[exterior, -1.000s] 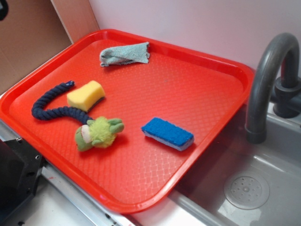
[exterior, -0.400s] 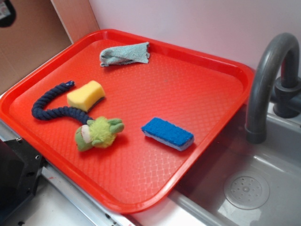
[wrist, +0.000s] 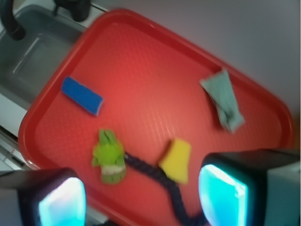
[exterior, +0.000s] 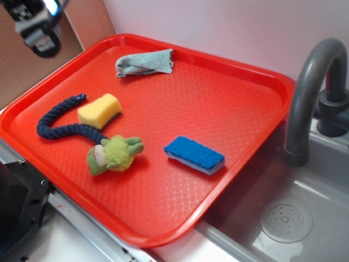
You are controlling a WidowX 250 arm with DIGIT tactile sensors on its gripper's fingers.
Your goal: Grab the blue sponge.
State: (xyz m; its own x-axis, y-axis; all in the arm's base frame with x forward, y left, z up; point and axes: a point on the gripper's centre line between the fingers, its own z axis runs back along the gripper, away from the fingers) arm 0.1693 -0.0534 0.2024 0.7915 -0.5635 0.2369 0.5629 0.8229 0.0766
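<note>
Blue sponge [exterior: 194, 154] flat on the red tray [exterior: 234, 71], toward the edge nearest the sink [exterior: 305, 218], long axis running diagonally, roughly square to that edge. Clear of the green plush toy [exterior: 113, 153] beside it; well apart from the yellow sponge [exterior: 98, 110], navy rope [exterior: 57, 123] and grey cloth [exterior: 144, 61]. Gripper [exterior: 38, 27] high above the tray's far corner, across the tray from the sponge, fingers [wrist: 223, 195] spread, nothing between them.

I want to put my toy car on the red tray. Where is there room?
The red plastic tray is bare between the crumpled grey-green cloth and flat blue sponge, and along its near edge. It's crowded by the yellow sponge, navy braided rope and green plush toy.
</note>
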